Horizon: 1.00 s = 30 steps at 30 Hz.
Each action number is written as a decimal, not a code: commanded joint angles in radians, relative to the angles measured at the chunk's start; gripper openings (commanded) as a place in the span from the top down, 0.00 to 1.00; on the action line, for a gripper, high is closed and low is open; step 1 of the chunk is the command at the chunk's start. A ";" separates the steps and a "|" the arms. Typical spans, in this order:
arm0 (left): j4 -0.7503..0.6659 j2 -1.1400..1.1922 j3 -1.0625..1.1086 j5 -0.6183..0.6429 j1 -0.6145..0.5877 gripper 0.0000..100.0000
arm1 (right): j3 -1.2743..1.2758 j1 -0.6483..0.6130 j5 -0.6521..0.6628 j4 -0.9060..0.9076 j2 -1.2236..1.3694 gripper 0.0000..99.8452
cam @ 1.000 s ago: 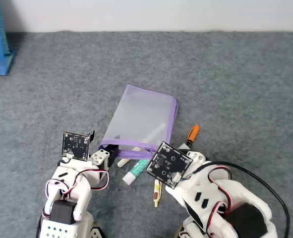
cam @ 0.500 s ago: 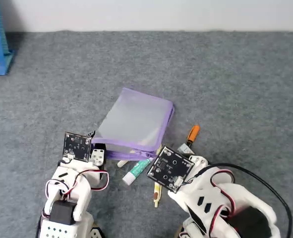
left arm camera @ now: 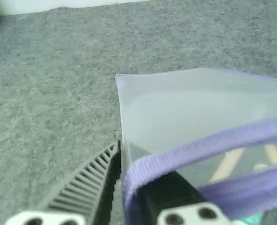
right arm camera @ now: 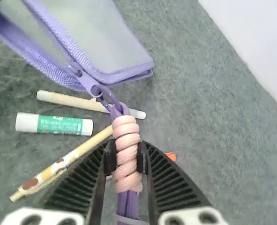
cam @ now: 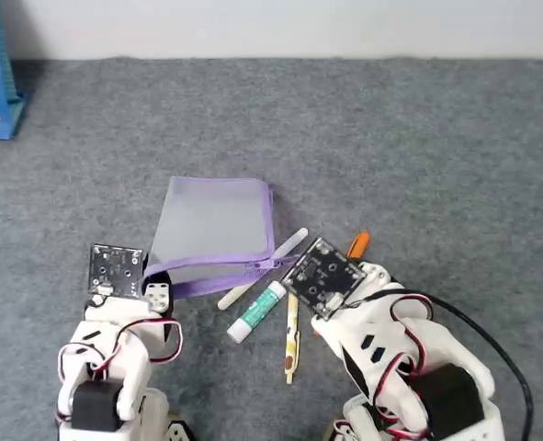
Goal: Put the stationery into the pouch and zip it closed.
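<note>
Surface: grey carpet [cam: 418, 147] under a white wall [cam: 271, 28].
Pouch: the purple-edged pouch [cam: 211, 230] lies flat between the arms; the left wrist view shows its mouth gaping.
Left gripper [left arm camera: 122, 157]: clamped on the mouth's corner edge.
Right gripper [right arm camera: 125, 143]: pinching the pink zip pull [right arm camera: 125, 161]; from above, the arm covers this grip.
Stationery: glue stick [cam: 257, 312], white pen [cam: 262, 269] and patterned pencil [cam: 291, 335] lie outside, just beside the mouth; orange marker [cam: 357, 244] pokes out beside the right arm.

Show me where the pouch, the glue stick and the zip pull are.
pouch [cam: 211, 220], high view, middle of its clear side.
glue stick [cam: 258, 311], high view, middle of its tube.
zip pull [right arm camera: 125, 140], right wrist view, pink cord.
</note>
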 commanded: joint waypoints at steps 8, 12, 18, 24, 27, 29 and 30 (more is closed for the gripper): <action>0.144 -0.014 -0.213 -0.006 -0.020 0.99 | -0.071 0.025 -0.161 0.059 -0.001 0.72; 0.149 -0.014 -0.219 -0.006 -0.025 0.99 | -0.123 0.025 -0.163 0.104 0.059 0.74; 0.147 -0.014 -0.219 0.032 -0.026 0.99 | -0.163 0.051 -0.184 0.065 0.357 0.74; 0.146 -0.014 -0.226 0.034 -0.028 0.99 | -0.193 0.170 -0.221 -0.064 0.656 0.74; 0.146 -0.014 -0.234 0.034 -0.028 0.99 | -0.193 0.186 -0.218 -0.099 0.757 0.74; 0.147 -0.014 -0.248 0.034 -0.029 0.99 | -0.193 0.189 -0.218 -0.114 0.802 0.74; 0.147 -0.014 -0.251 0.034 -0.029 0.99 | -0.193 0.189 -0.216 -0.117 0.826 0.74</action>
